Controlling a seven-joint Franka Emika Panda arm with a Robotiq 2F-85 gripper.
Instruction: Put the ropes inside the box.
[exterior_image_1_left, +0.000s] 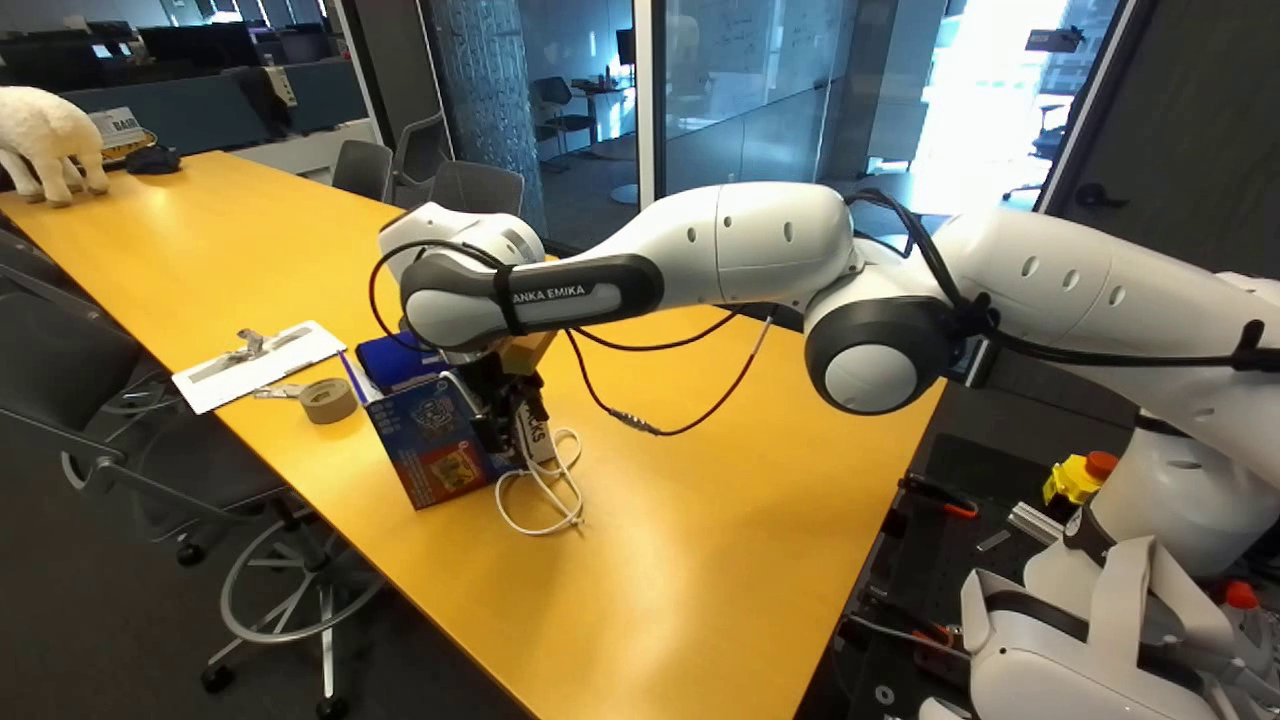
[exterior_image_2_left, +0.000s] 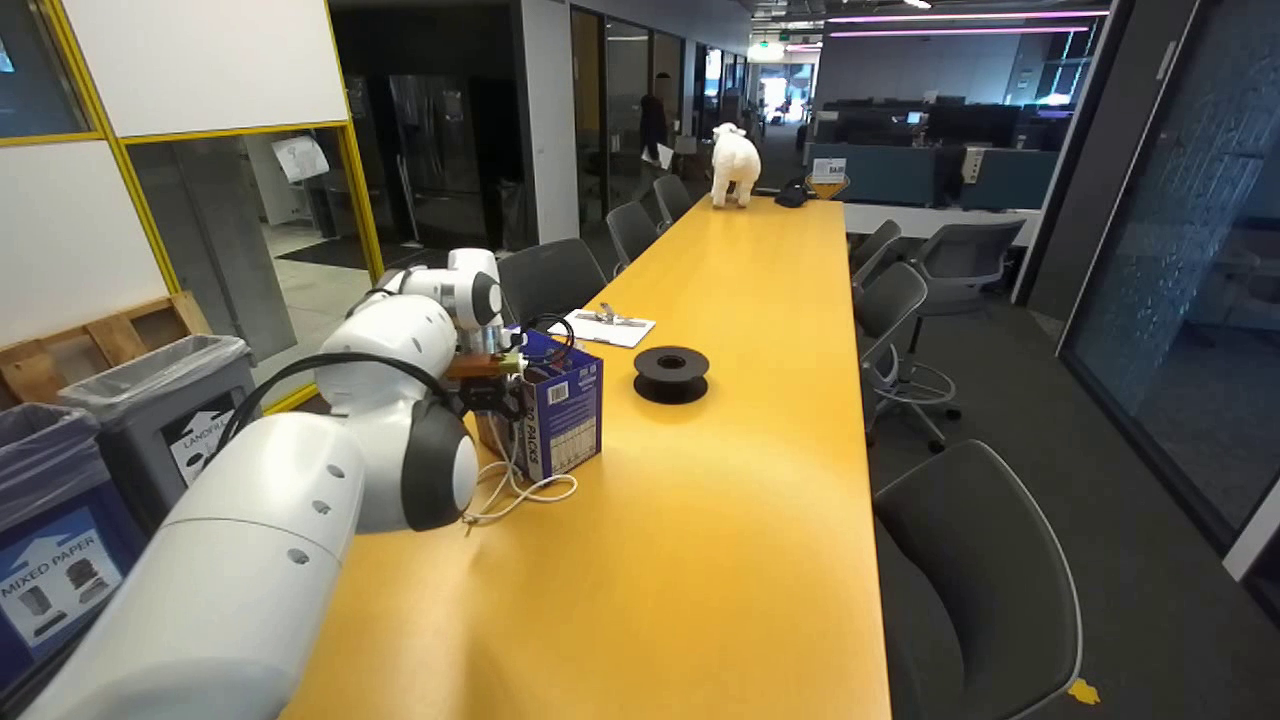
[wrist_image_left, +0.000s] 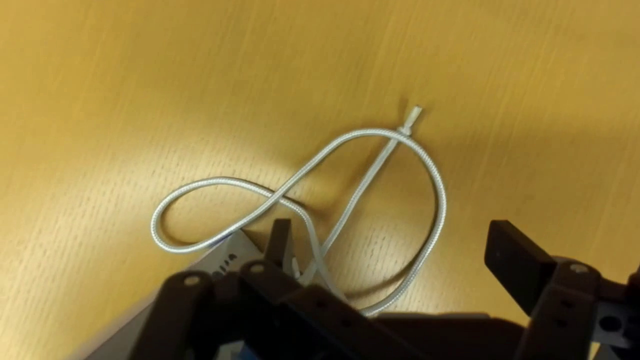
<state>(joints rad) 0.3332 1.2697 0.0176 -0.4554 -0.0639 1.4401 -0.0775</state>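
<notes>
The rope (wrist_image_left: 440, 200), a whitish cord, lies in loose loops on the table beside the box; it also shows in both exterior views (exterior_image_1_left: 530, 530) (exterior_image_2_left: 550, 496). One stretch rises toward the gripper along the box, and its upper part is hidden behind the finger in the wrist view. The blue box (exterior_image_1_left: 415, 425), with red and white print, stands upright with its top open; it also shows in an exterior view (exterior_image_2_left: 580, 415), and its corner in the wrist view (wrist_image_left: 239, 252). My gripper (wrist_image_left: 392, 242) is open, fingers wide apart, at the box's side above the rope.
A white clipboard (exterior_image_1_left: 290, 355) and a tan tape roll (exterior_image_1_left: 328, 401) lie beyond the box near the table edge. A black spool (exterior_image_2_left: 671, 375) stands beside the box. A dark blue item (exterior_image_1_left: 395, 358) shows at the box's top. Chairs line the table (exterior_image_2_left: 740, 560).
</notes>
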